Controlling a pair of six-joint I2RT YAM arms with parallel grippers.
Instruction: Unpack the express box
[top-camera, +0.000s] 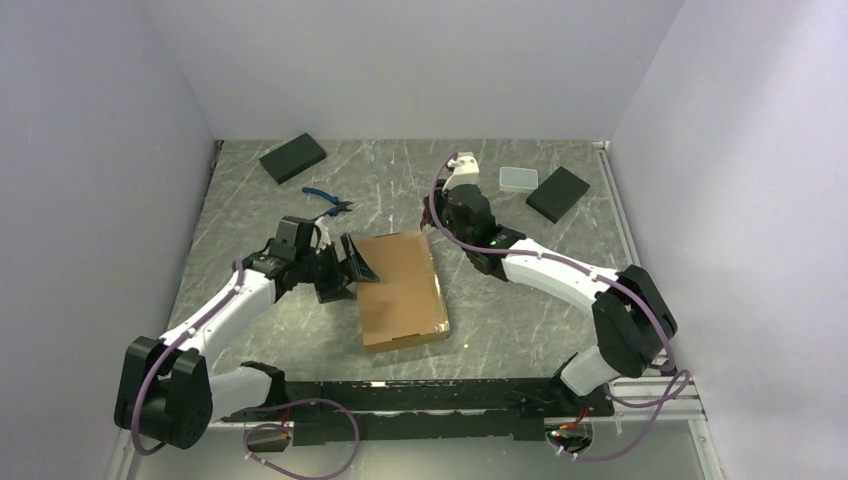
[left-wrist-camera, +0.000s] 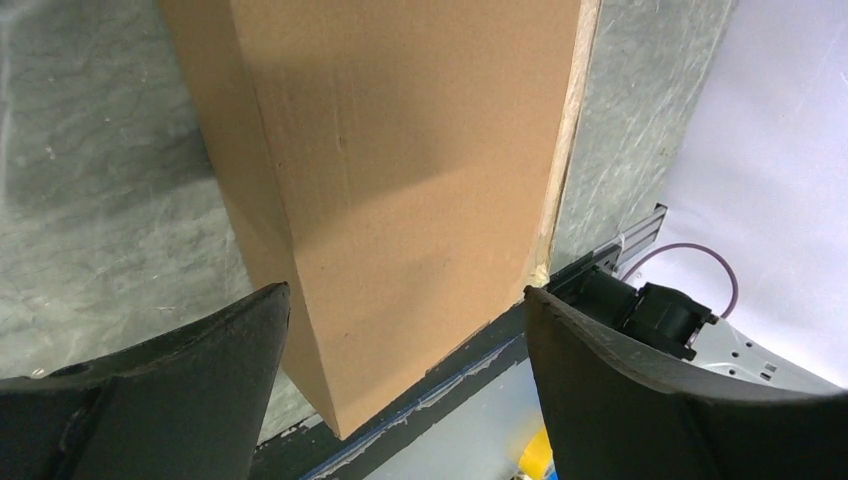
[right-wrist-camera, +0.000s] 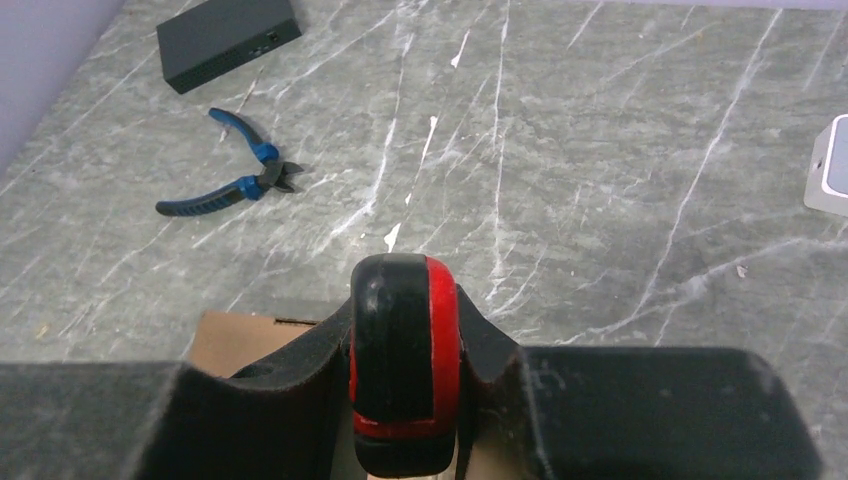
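Observation:
The express box (top-camera: 402, 290) is a flat brown cardboard mailer lying closed on the marble table between the two arms. My left gripper (top-camera: 350, 268) is at the box's left edge and stands open. In the left wrist view its wide-apart fingers (left-wrist-camera: 150, 390) frame the box (left-wrist-camera: 400, 170) with nothing clamped between them (left-wrist-camera: 405, 292). My right gripper (top-camera: 440, 232) hovers at the box's far right corner. It is shut on a black-and-red tool handle (right-wrist-camera: 405, 360) between its pads (right-wrist-camera: 405, 340), and a corner of the box (right-wrist-camera: 240, 340) shows just beneath.
Blue-handled pliers (top-camera: 325, 200) (right-wrist-camera: 235, 180) lie behind the box. Black flat blocks rest at the back left (top-camera: 292, 157) (right-wrist-camera: 228, 38) and back right (top-camera: 558, 193). A small white-grey case (top-camera: 518, 179) (right-wrist-camera: 830, 170) is beside the right block. Walls close in three sides.

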